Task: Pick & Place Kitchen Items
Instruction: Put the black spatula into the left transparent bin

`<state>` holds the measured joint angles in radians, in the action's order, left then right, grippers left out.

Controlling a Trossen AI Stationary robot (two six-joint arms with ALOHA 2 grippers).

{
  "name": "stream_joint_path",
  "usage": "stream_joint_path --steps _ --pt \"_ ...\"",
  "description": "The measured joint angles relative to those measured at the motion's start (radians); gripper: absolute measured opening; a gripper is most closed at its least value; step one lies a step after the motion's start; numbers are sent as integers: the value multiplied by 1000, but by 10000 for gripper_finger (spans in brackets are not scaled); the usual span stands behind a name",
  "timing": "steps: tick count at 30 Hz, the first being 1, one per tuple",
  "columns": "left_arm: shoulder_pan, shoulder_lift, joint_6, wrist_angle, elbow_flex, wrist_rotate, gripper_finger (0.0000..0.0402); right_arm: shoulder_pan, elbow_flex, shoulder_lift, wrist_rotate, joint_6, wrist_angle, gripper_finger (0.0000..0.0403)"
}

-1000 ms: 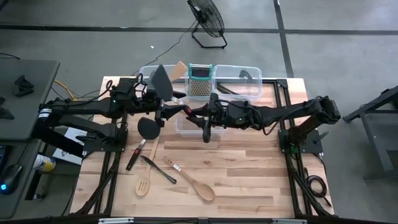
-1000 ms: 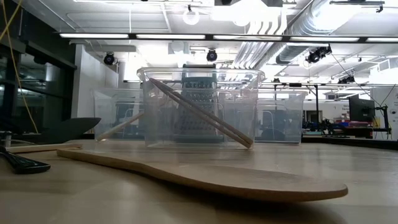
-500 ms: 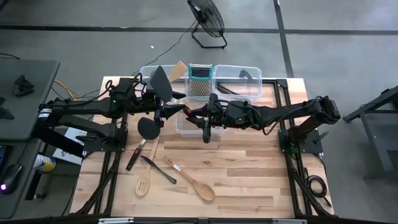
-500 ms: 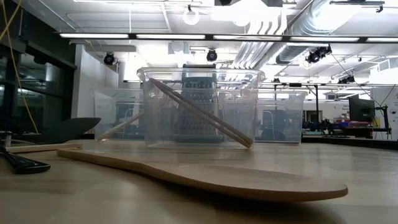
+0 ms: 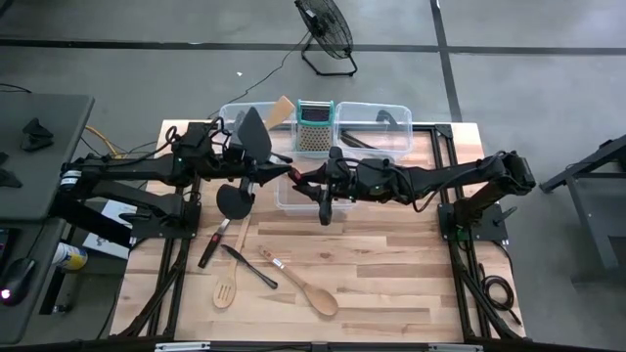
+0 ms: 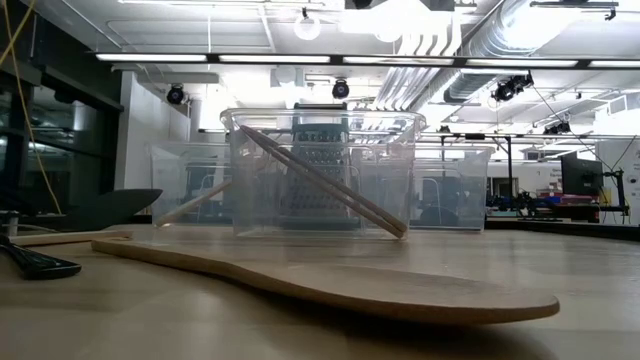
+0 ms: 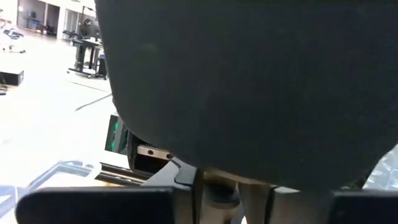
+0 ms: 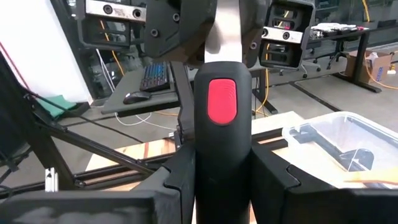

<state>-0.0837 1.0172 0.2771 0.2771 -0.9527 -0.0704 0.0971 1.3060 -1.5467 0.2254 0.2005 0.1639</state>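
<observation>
A black turner, with a broad blade (image 5: 251, 132), a metal neck and a black handle bearing a red oval (image 8: 222, 102), is held above the table between both arms, over a clear bin (image 5: 296, 193). My left gripper (image 5: 264, 174) is shut on it near the blade. My right gripper (image 5: 326, 186) is shut on its handle. In the left wrist view the blade (image 7: 249, 81) fills most of the picture. A black ladle (image 5: 233, 200), a slotted wooden spoon (image 5: 227, 286), a wooden spoon (image 5: 311, 290) and a dark tool (image 5: 249, 266) lie flat on the table. My left gripper pinches the turner's metal neck (image 7: 221, 194) between its two fingers, just below the blade, coming level from the table's left. The blade stands up in front of the wrist, clear of the table. My right gripper pinches the black handle (image 8: 222, 158) between its two fingers, below the red oval, coming level from the table's right. The handle runs forward between the fingers toward the left gripper, clear of the table.
Clear bins (image 5: 381, 122) stand along the far edge with a teal-topped grater (image 5: 315, 129) between them and a wooden spatula (image 5: 283, 110) in the left one. In the low view a wooden utensil (image 6: 320, 180) leans inside a bin. Bare tabletop (image 5: 391, 274) lies at the near right.
My left gripper's fingers have drawn together on the turner's neck. The blade has turned a little and looks narrower from above. My right gripper has kept its hold.
</observation>
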Motion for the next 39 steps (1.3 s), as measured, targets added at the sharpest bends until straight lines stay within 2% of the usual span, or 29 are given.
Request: stream_joint_path --steps 10,12,18,22,30,39 --pt "0 0 -9 -1 0 -13 64 0 0 0 -19 6 -3 102" --pt "0 0 -14 -2 0 -15 64 0 0 0 -14 16 -9 124" --pt "-1 0 -23 -7 1 -8 63 8 0 13 -23 34 -61 227" --pt "-1 0 -22 -5 1 -6 63 8 0 44 -40 72 -123 258" --pt "-2 -33 -34 -35 1 -5 63 9 0 152 -95 118 -388 260" --pt "-2 -75 -42 -87 1 105 63 8 0 251 16 183 -581 260"
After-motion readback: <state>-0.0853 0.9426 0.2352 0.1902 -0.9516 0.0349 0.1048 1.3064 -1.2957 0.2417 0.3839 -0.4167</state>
